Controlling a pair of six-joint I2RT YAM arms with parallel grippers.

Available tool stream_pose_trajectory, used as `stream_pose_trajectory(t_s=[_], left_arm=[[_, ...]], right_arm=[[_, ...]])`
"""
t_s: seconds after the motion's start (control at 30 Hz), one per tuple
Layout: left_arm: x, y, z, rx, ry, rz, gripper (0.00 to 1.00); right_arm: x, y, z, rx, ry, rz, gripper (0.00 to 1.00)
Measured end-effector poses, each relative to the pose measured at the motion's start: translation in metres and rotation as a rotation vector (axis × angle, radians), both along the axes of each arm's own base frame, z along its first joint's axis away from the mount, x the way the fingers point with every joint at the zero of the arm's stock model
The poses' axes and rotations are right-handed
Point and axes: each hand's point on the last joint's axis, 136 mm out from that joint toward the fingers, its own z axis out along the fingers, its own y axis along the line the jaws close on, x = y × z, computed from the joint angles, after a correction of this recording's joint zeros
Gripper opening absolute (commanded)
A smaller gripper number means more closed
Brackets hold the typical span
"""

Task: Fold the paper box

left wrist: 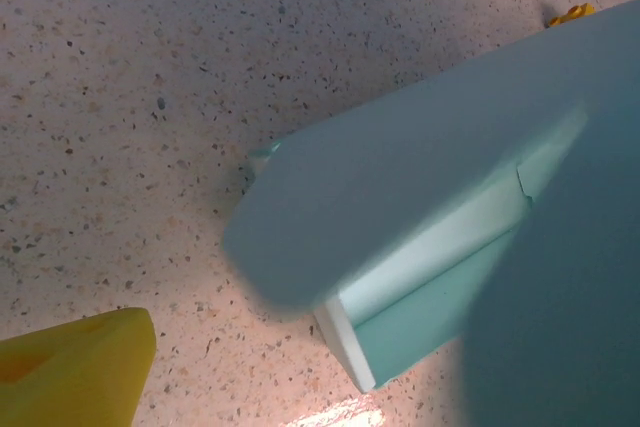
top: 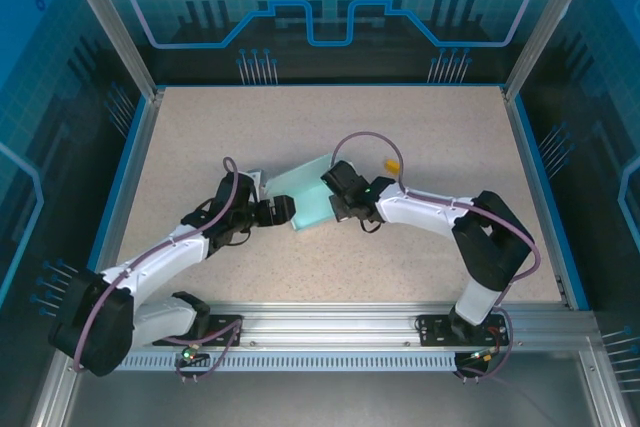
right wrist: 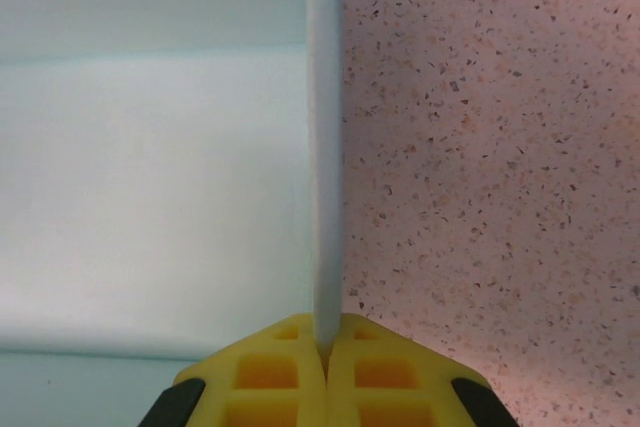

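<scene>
At the middle of the surface (top: 200,137), pinching the paper box (top: 312,197) by one thin wall edge, right gripper (right wrist: 325,349) clamped on it, left gripper (top: 283,211) spread unclear, seemingly light, floppy, crease-prone card.

speckled table (top: 450,237) | small yellow object (top: 393,162) lying on it

Up close on the paper box (left wrist: 420,177)

We see its pale blue card across the middle and right, blurred where nearest, one folded wall showing a white cut edge over the speckled counter (left wrist: 150,67). A yellow fingertip (left wrist: 72,372) sits lower left, apart from the card. A small orange-yellow object (left wrist: 570,15) peeks out top right.
</scene>
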Motion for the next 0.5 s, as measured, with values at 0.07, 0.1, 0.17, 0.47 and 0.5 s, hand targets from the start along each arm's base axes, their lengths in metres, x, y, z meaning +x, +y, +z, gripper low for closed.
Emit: stream_pose_trajectory(t_s=[0.07,0.1,0.17,0.47,0.5], left_arm=[[-0.002,0.001,0.001,0.008,0.000,-0.007,0.90],[-0.003,0.002,0.001,0.011,0.000,-0.010,0.90],[-0.006,0.002,0.002,0.012,0.003,-0.015,0.90],[-0.013,0.001,0.003,0.004,0.019,-0.034,0.90],[-0.014,0.001,0.003,0.003,0.021,-0.038,0.90]], right_arm=[[-0.001,0.000,0.001,-0.023,-0.016,0.005,0.03],[-0.001,0.000,0.002,-0.033,-0.024,0.006,0.03],[-0.001,-0.001,0.003,-0.048,-0.037,0.009,0.03],[0.003,-0.006,0.006,-0.089,-0.070,0.010,0.03],[0.003,-0.005,0.007,-0.090,-0.071,0.012,0.03]])
